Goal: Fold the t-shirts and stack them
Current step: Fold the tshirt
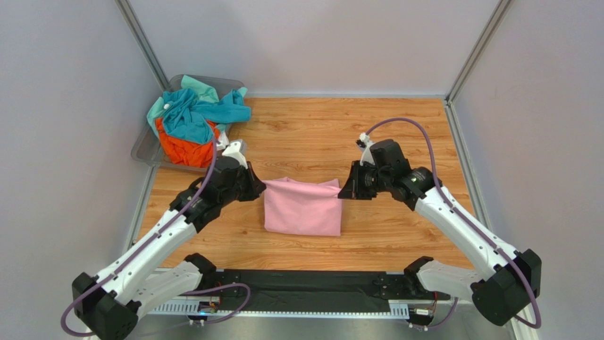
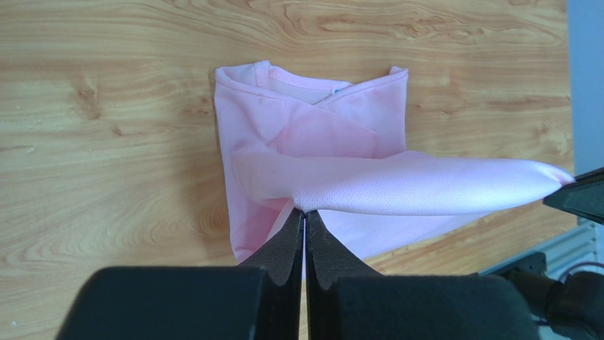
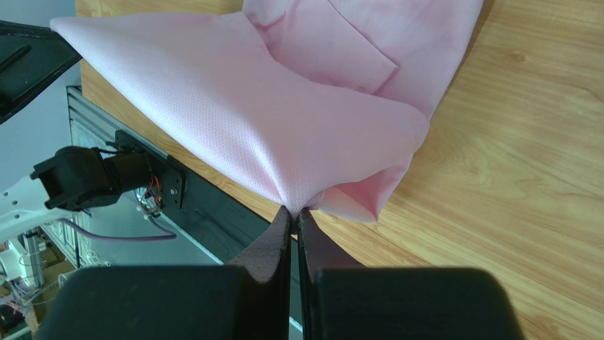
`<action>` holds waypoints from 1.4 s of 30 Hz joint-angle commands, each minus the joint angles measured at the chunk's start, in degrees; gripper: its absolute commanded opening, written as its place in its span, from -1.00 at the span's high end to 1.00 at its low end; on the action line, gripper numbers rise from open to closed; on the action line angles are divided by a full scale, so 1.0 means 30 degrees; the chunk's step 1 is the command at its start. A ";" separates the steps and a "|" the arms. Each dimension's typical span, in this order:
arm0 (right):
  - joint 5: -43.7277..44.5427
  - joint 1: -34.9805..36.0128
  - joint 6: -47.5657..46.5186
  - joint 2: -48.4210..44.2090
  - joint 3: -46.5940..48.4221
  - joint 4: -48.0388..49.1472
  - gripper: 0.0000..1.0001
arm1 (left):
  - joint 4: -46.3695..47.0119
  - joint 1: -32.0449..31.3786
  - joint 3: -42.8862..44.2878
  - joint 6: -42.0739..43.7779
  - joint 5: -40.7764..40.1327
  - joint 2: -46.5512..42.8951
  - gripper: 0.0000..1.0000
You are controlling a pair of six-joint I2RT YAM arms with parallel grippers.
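Pink t-shirt (image 1: 303, 207) is hanging taut between my left pincer (image 2: 305, 214) and right pincer (image 3: 294, 211), both clamping its lifted edge so it folds straight.

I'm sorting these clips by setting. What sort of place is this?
Probably a robot lab work cell, not a home: bare grey walls box in a wooden table, the left arm and right arm are bolted at its near edge, and a plastic bin holds crumpled shirts.
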 commanded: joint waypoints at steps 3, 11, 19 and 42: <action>-0.0416 -0.1650 -0.0850 0.2723 0.1508 0.0940 1.00 | 0.1798 0.0748 0.1809 0.1238 -0.1029 0.3610 1.00; -0.2058 -0.3176 -0.1817 0.7590 0.3146 0.3078 1.00 | 0.3175 0.2858 0.3831 0.1941 0.0114 0.9296 1.00; -0.1794 -0.4056 -0.1700 1.1957 0.5053 0.3842 1.00 | 0.3763 0.3855 0.5764 0.2703 0.0407 1.3102 1.00; -0.2936 -0.3122 -0.2521 0.9827 0.5469 0.3080 -1.00 | 0.1303 0.4179 0.7147 0.2647 0.3012 1.1595 -0.99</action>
